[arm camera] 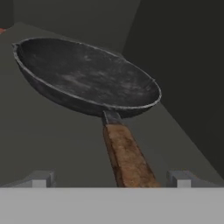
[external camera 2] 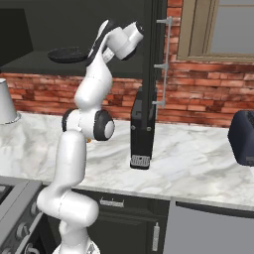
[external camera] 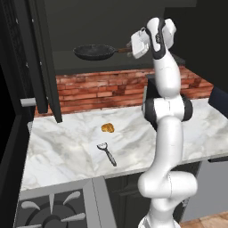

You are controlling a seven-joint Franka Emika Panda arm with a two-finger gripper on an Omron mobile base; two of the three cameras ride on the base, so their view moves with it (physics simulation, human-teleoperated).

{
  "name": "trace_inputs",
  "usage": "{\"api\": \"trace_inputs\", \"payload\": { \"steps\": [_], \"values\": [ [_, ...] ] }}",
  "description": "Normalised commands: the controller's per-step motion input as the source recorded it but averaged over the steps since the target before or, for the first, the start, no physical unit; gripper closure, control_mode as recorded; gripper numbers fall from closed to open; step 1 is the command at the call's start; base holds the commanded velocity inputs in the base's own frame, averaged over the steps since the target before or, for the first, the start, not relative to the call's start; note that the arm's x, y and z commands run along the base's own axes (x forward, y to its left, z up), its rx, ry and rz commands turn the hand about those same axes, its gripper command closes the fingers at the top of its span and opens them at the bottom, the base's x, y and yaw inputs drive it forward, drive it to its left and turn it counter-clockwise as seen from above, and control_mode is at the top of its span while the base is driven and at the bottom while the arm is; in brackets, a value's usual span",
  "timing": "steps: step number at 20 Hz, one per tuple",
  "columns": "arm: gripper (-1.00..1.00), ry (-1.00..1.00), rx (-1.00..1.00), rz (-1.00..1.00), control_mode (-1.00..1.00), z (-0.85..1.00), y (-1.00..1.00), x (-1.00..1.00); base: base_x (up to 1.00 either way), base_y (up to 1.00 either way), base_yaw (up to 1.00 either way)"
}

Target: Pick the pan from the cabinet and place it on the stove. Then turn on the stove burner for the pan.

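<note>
The pan point(arm camera: 87, 74), round and black with a brown handle point(arm camera: 127, 157), sits on the shelf inside the open cabinet point(external camera: 89, 26). My gripper point(arm camera: 110, 178) is open, and its fingertips point(arm camera: 41, 178) stand wide on either side of the handle's end without touching it. From the left base view the pan point(external camera: 94, 52) is up in the cabinet with my gripper point(external camera: 130, 49) at its handle end. In the right base view the pan point(external camera 2: 67, 54) sits just left of my hand. The stove point(external camera: 49, 209) lies low at the front left.
The open cabinet door point(external camera: 44, 58) hangs left of the pan, and another door with a silver bar handle point(external camera 2: 158, 64) hangs right of the arm. On the marble counter point(external camera: 67, 147) lie a peeler point(external camera: 107, 153) and a small orange item point(external camera: 107, 128). A dark appliance point(external camera 2: 243, 136) stands at the right.
</note>
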Motion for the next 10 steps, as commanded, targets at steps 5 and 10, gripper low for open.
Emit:
{"api": "trace_inputs", "payload": {
  "steps": [5, 10],
  "values": [
    [-1.0, 0.05, 0.0, 0.04, -1.0, 0.0, 0.0, 0.32, 0.0, 0.0, 0.0],
    [-1.0, 0.04, 0.0, 0.02, -1.0, 0.0, 0.0, 0.33, 0.0, 0.0, 0.0]
  ]
}}
